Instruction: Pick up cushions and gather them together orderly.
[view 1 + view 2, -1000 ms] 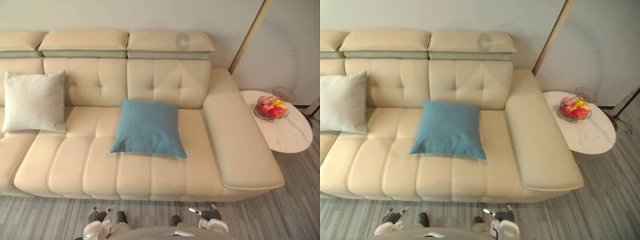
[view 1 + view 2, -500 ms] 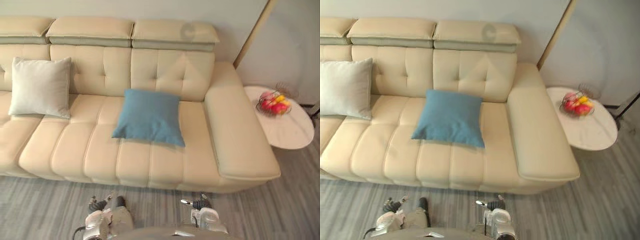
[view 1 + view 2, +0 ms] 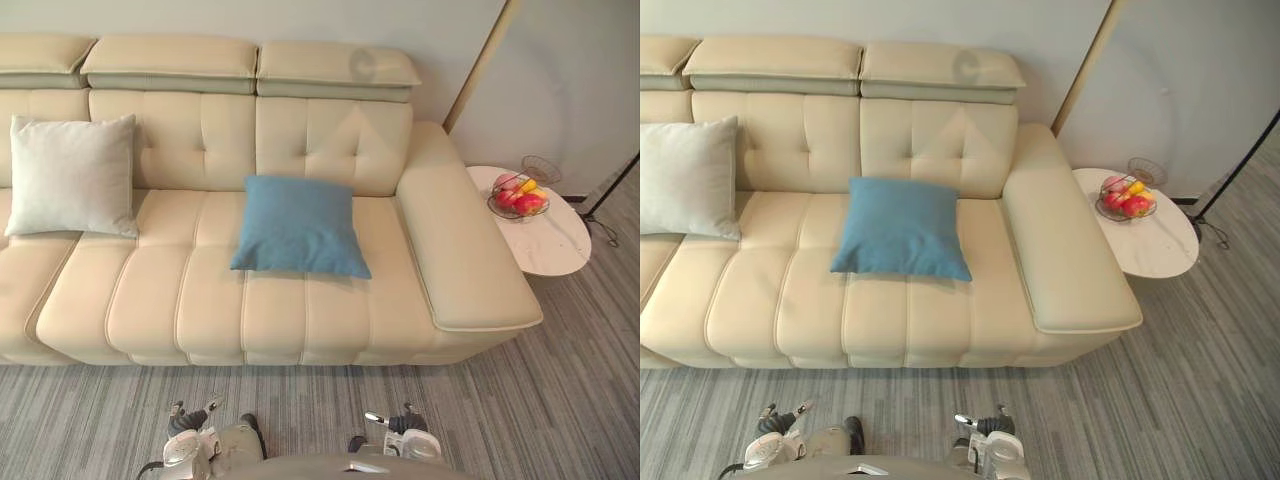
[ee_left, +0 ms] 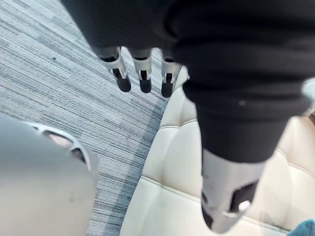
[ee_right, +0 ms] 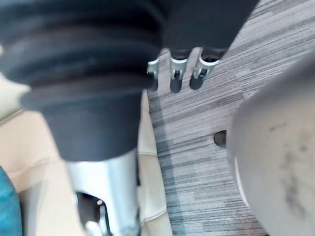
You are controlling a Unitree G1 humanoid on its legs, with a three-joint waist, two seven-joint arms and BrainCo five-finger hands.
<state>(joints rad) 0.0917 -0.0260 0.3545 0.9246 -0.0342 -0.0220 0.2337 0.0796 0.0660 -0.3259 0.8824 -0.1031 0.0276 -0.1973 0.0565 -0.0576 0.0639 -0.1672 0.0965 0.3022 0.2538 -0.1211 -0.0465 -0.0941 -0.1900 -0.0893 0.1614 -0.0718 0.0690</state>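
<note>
A blue cushion lies flat in the middle of the beige sofa's seat. A pale grey cushion leans upright against the backrest at the far left, about one seat width from the blue one. My left hand and right hand hang low over the carpet in front of the sofa, far from both cushions. In the left wrist view the fingers are straight and hold nothing. The right wrist view shows its fingers straight and empty too.
The sofa's wide right armrest juts forward. Beside it stands a round white side table with a wire bowl of fruit. A slanted pole rises behind the armrest. Grey striped carpet runs along the sofa's front.
The camera has shifted, so more carpet shows in front of the sofa. Both cushions lie where they were and both hands still hang low and empty.
</note>
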